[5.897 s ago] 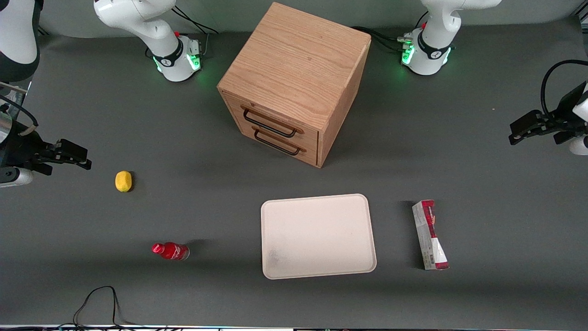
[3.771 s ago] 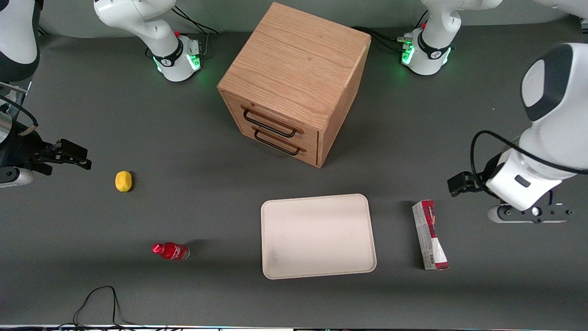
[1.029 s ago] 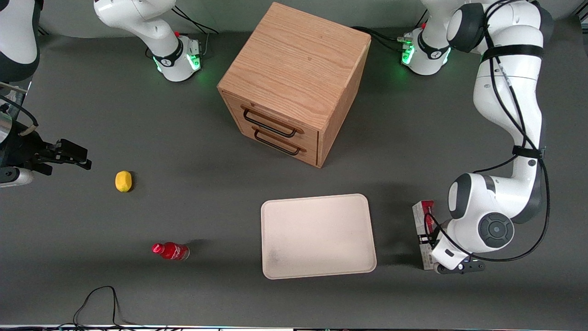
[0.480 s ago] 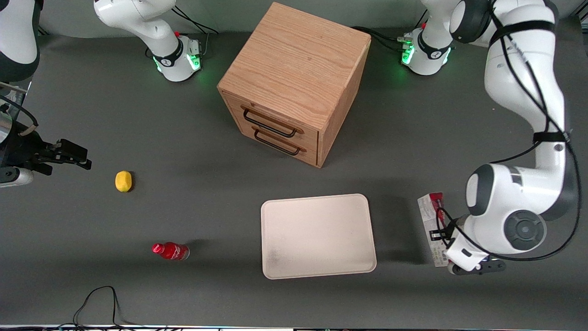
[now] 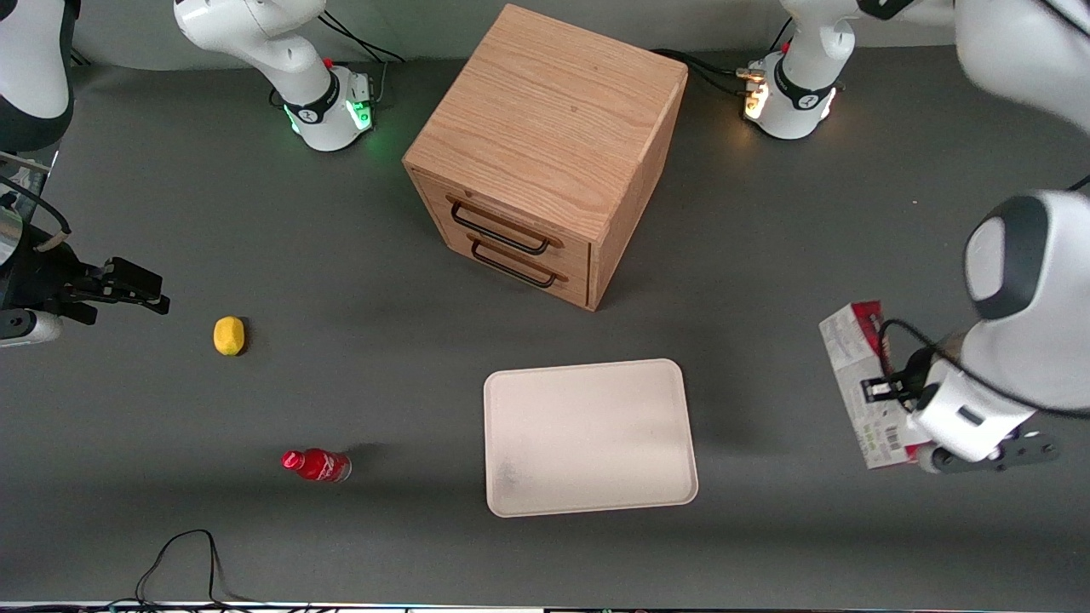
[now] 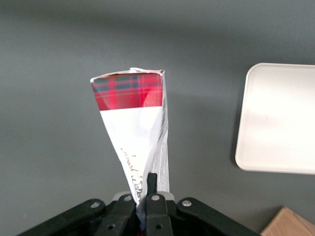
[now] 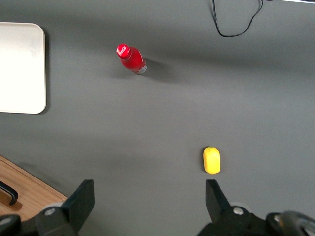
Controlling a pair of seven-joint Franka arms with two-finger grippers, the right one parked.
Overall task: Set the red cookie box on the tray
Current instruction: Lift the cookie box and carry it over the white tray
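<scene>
High front overview; two downward wrist close-ups

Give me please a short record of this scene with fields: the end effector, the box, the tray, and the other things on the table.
end effector: left arm's end effector, shut on the red cookie box, above the table toward the working arm's end
red cookie box: lifted off the table, not yet over the tray
tray: cream-white, nothing on it, nearer the front camera than the wooden drawer cabinet
other things: lemon and small red bottle, both toward the parked arm's end
task state: box held, not yet placed
</scene>
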